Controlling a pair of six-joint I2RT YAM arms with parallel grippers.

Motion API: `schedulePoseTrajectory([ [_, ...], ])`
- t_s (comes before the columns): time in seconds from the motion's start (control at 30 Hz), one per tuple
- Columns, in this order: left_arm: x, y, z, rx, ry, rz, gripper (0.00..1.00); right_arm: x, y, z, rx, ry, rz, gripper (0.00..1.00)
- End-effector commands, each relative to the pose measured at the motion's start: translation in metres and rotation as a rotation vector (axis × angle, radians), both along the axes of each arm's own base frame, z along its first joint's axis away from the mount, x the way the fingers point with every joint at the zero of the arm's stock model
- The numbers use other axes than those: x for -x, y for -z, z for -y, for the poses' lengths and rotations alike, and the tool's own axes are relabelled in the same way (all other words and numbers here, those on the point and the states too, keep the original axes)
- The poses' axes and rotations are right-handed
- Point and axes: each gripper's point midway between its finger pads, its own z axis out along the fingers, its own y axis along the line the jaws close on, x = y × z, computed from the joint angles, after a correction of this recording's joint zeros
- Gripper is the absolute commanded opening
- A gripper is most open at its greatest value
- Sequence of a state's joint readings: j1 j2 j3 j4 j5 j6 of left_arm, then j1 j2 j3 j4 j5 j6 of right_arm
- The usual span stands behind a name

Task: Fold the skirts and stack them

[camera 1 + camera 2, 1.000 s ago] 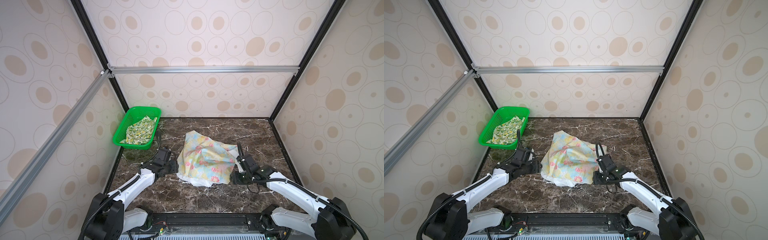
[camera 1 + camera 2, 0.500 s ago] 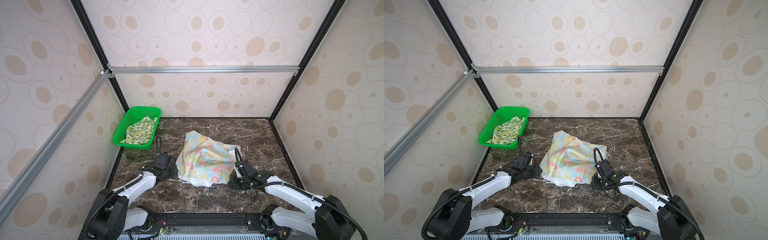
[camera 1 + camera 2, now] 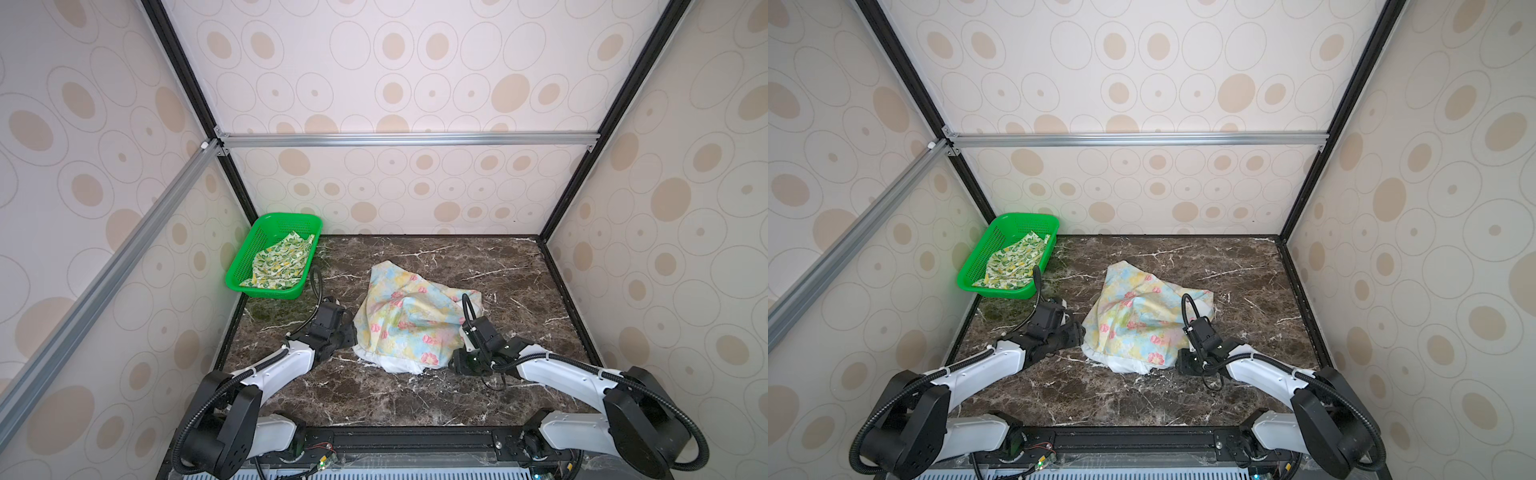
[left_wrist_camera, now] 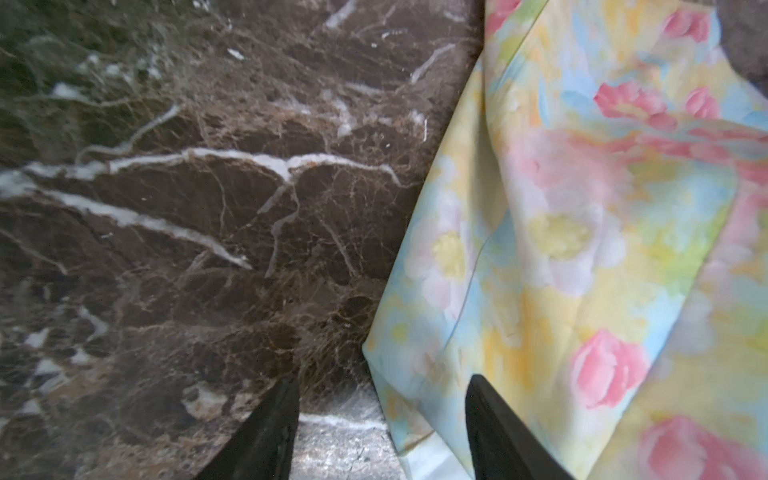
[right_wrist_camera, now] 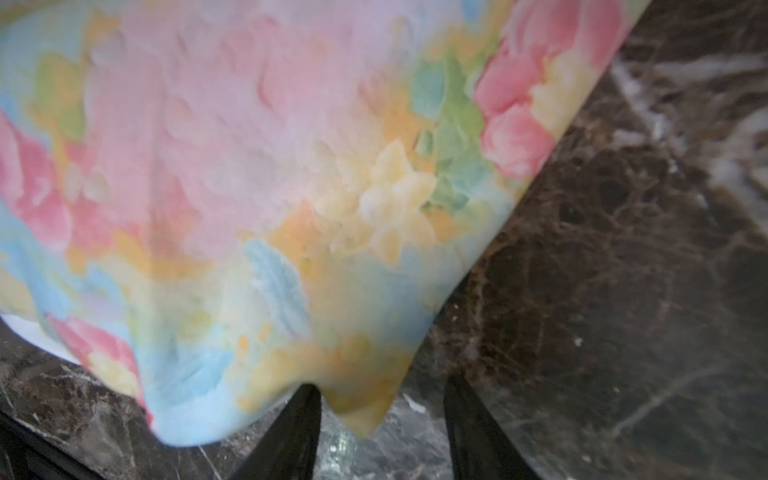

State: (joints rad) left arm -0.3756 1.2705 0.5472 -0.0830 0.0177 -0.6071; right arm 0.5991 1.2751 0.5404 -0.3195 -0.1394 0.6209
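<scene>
While the lemon skirt (image 3: pixel 282 264) sits crumpled in the green basket (image 3: pixel 286 217) at centre-left in both top views, the floral skirt (image 3: pixel 409 320) lies unfolded mid-frame, left gripper (image 4: pixel 382 378) and right gripper (image 5: pixel 381 383) spread-jawed at its edges, apparently nothing folded or stacked yet

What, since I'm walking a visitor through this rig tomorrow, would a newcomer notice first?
The crumpled pastel flowered skirt lies mid-table, bright against the dark marble table. The left gripper and right gripper sit low at its left and right edges, jaws apart. Next comes the green basket in the far-left corner, holding the lemon-print skirt.
</scene>
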Motion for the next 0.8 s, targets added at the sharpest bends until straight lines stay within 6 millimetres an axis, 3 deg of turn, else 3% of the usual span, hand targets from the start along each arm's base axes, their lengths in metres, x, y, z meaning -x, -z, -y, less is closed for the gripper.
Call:
schedulePoseTrajectory([
  [0.0, -0.010, -0.019, -0.006, -0.005, -0.035, 0.069, 0.64, -0.013, -0.008, -0.012, -0.032, -0.005, 0.037, 0.44],
  [0.13, -0.010, -0.024, -0.008, -0.014, -0.041, 0.085, 0.64, -0.016, -0.008, -0.012, -0.031, -0.002, 0.045, 0.34],
  [0.37, -0.019, -0.022, -0.012, -0.060, -0.052, 0.077, 0.66, -0.017, -0.013, -0.012, -0.038, -0.002, 0.064, 0.00],
  [0.57, -0.029, -0.017, -0.011, -0.076, -0.046, 0.080, 0.66, -0.016, -0.025, -0.010, -0.039, -0.004, 0.086, 0.00],
  [0.67, -0.033, -0.010, -0.002, -0.042, -0.022, 0.065, 0.62, -0.016, -0.028, -0.009, -0.035, -0.004, 0.093, 0.00],
  [0.77, -0.033, -0.002, 0.006, -0.009, 0.002, 0.051, 0.50, -0.017, -0.029, -0.009, -0.031, -0.004, 0.091, 0.00],
])
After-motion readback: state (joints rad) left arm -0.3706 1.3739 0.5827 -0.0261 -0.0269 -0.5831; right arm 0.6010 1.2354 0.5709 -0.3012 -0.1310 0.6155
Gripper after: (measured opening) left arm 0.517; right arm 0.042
